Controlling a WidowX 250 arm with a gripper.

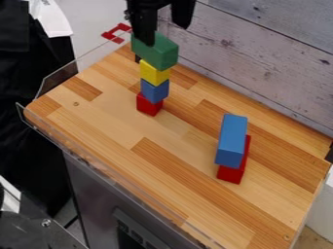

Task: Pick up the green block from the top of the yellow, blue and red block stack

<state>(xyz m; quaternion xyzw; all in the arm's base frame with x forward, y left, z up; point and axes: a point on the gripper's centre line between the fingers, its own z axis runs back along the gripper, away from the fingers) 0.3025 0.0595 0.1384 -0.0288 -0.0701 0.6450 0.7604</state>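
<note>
Gripper (165,33) at far left: fingers apart at green block (162,52), contact unclear. Directly below, in descending order: yellow cube (154,74), blue cube (155,91), red cube (149,104). At right: blue block (231,141) atop red block (231,175).

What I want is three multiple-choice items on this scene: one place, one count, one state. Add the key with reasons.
1. Where in the tall stack is the green block?
A. Bottom
B. Middle
C. Top

2. How many blocks make up that stack?
A. Two
B. Four
C. Six

3. How are the fingers of the pincer?
A. Apart
B. Pressed together
C. Crossed

Key:
1. C: it sits above the yellow block.
2. B: red block, blue block, then yellow and green are stacked.
3. A: a gap shows between them.
</note>
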